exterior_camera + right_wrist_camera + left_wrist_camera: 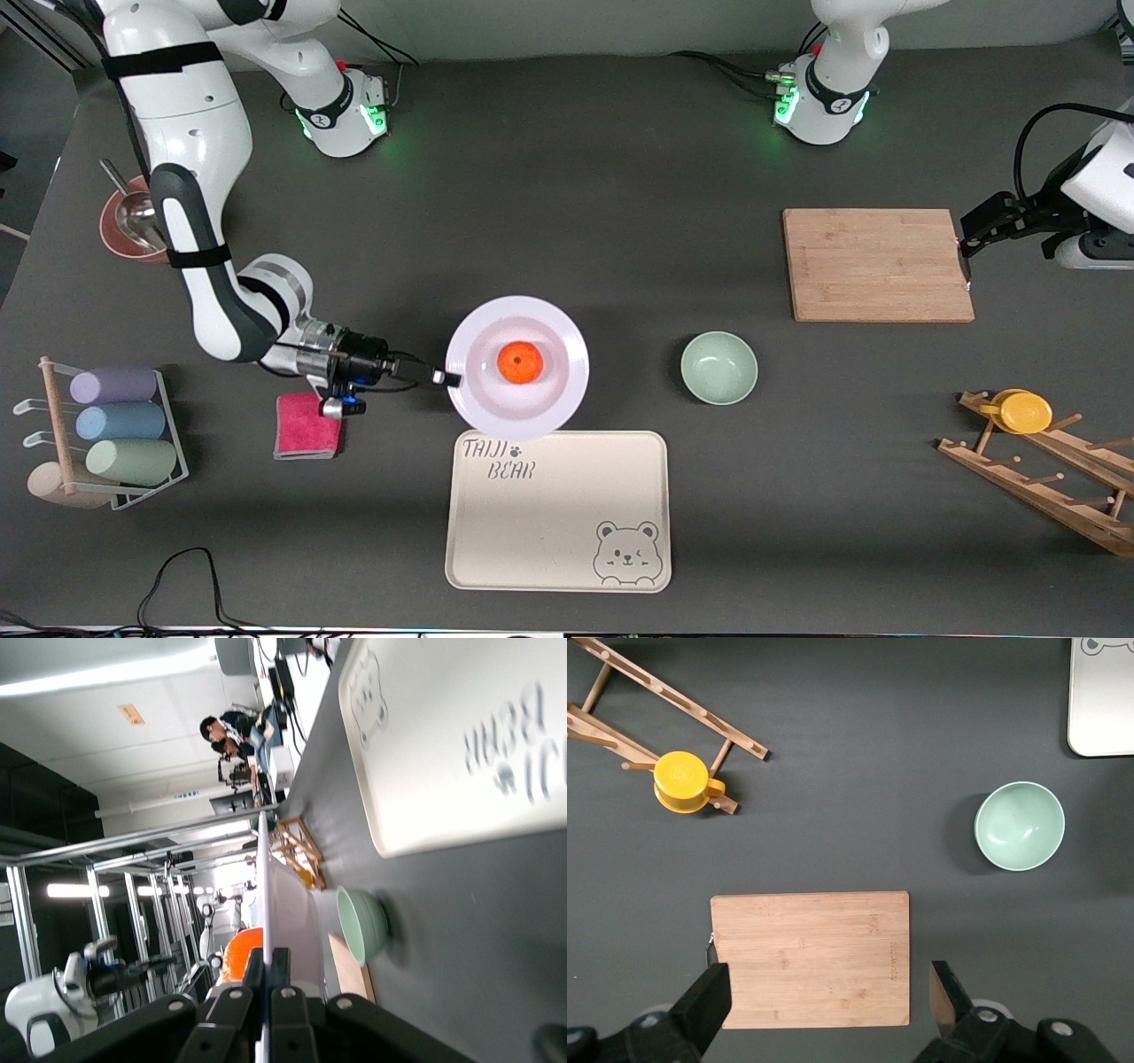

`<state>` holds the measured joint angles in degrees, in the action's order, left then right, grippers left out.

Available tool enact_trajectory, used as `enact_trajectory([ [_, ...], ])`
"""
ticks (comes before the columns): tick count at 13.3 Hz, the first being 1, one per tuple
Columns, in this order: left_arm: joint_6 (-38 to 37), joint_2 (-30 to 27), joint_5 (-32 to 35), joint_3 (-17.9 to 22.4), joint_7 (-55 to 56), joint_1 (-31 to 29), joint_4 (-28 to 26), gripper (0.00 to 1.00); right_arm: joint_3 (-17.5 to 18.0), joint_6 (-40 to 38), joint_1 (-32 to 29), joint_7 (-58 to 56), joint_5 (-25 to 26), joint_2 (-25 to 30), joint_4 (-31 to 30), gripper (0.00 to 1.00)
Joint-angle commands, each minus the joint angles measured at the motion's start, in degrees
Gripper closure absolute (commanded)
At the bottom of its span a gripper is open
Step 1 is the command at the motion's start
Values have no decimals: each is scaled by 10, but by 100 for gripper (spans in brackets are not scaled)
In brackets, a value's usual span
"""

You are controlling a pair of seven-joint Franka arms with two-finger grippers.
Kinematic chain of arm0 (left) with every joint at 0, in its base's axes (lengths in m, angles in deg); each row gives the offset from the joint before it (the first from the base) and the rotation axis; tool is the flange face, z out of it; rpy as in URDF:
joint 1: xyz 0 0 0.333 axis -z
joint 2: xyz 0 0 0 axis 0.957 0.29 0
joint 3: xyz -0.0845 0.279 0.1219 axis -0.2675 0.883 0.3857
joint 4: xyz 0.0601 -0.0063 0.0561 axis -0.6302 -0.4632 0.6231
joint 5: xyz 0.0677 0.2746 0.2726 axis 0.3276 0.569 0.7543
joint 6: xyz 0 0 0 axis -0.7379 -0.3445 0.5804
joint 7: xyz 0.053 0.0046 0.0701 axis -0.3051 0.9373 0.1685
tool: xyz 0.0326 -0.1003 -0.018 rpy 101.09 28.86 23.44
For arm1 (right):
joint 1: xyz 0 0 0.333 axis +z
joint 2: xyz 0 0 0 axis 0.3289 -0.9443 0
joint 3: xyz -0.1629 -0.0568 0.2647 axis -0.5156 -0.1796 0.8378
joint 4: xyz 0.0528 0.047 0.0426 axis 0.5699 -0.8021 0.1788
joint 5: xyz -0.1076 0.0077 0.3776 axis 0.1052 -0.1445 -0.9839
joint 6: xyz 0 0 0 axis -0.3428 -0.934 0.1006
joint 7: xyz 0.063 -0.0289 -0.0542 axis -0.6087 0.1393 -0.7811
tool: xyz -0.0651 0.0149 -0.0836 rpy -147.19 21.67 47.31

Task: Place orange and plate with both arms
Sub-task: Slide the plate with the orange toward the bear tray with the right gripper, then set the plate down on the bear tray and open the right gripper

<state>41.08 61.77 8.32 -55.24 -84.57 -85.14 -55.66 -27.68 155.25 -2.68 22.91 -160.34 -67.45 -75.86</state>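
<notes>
The white plate (549, 390) carries the orange (520, 362) at its middle. My right gripper (446, 378) is shut on the plate's rim at the right arm's end and holds it level well above the table, its near edge over the beige bear tray (558, 509). The right wrist view shows the fingers (282, 967) clamped on the plate's rim (288, 904), with the orange (239, 952) beside them. My left gripper (966, 241) is open and empty above the edge of the wooden cutting board (877, 264), and waits; its open fingers (709, 1001) frame the board (811, 957).
A pale green bowl (718, 367) sits between plate and board. A wooden rack (1045, 470) holds a yellow mug (1023, 412) at the left arm's end. A pink cloth (307, 425), a cup rack (106, 425) and a red bowl (133, 226) are at the right arm's end.
</notes>
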Motion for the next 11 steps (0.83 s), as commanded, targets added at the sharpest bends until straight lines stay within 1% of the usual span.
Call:
enact_trajectory([
  [1,3,-5,-7,5,-11,3,-1,0,-5,24,1,61,19,-96,156,100],
  [4,7,-5,-7,5,-11,3,-1,0,-5,60,3,101,20,-183,299,100],
  [5,8,-5,-7,5,-11,3,-1,0,-5,74,3,102,19,-209,337,100],
  [9,9,-5,-7,5,-21,3,-1,0,0,116,3,101,12,-301,452,100],
  [11,9,-5,-7,5,-21,2,-1,0,7,136,7,96,10,-335,488,100],
])
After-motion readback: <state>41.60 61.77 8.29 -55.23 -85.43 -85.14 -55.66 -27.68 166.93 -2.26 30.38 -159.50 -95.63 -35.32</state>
